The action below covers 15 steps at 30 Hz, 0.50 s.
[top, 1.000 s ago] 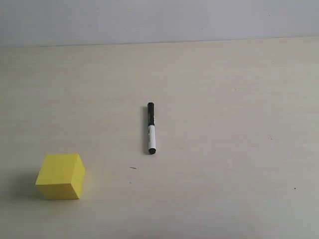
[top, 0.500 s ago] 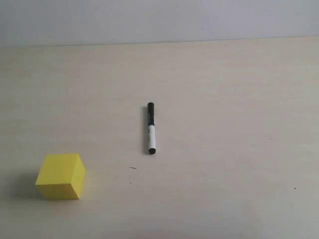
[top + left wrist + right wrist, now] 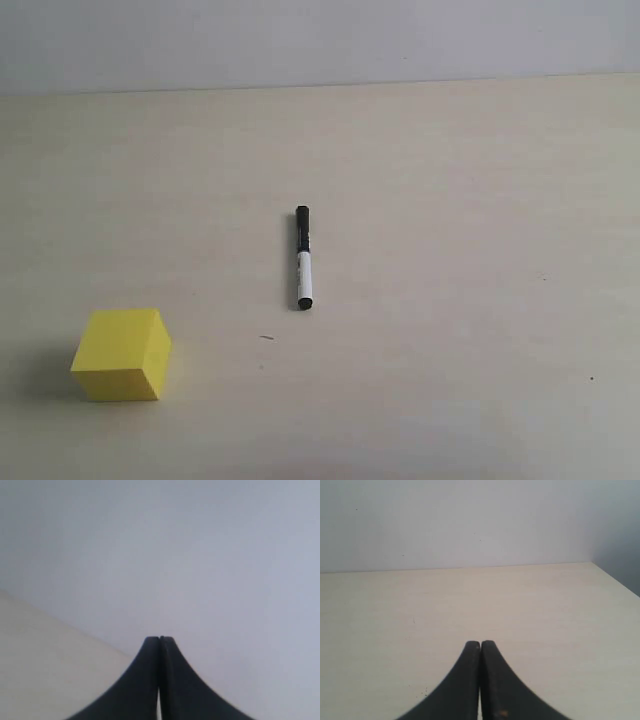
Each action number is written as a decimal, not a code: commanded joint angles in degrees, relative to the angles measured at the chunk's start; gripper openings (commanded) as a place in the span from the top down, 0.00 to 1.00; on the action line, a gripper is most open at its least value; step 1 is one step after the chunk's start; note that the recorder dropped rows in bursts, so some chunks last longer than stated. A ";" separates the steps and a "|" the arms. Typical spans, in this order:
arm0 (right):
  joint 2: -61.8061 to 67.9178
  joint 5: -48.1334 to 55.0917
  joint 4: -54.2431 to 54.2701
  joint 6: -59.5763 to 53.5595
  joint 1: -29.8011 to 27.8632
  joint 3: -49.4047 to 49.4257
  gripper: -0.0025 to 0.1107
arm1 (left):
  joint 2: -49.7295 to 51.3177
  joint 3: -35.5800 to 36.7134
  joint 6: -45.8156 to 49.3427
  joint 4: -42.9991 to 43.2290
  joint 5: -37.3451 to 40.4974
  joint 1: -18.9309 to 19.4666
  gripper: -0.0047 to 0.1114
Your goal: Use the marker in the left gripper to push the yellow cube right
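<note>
The marker [image 3: 303, 258], white barrel with a black cap, lies flat on the pale table near the middle of the exterior view, cap end pointing away. The yellow cube [image 3: 121, 354] rests at the front left, well apart from the marker. Neither arm shows in the exterior view. In the left wrist view my left gripper [image 3: 159, 639] is shut with nothing between its black fingers, facing a grey wall. In the right wrist view my right gripper [image 3: 480, 643] is likewise shut and empty, above bare tabletop.
The light wooden table [image 3: 450, 200] meets a grey wall along its far edge. The right wrist view shows the table's corner edge [image 3: 615, 580] off to one side. A tiny dark speck [image 3: 267, 338] lies between the cube and the marker.
</note>
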 commanded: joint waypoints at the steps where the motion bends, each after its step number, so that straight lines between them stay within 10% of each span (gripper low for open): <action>1: -0.30 -0.20 -0.03 -0.09 -0.28 0.26 0.98 | -0.27 -0.05 -4.85 -0.51 -11.27 -0.43 0.96; 10: -0.30 -0.20 -0.03 -0.09 -0.28 0.26 0.98 | 1.53 -8.44 -23.60 9.33 -21.72 -0.43 0.96; 15: -0.30 -0.20 -0.03 -0.09 -0.28 0.26 0.98 | 16.55 -25.96 -25.80 19.13 -10.41 -0.43 0.96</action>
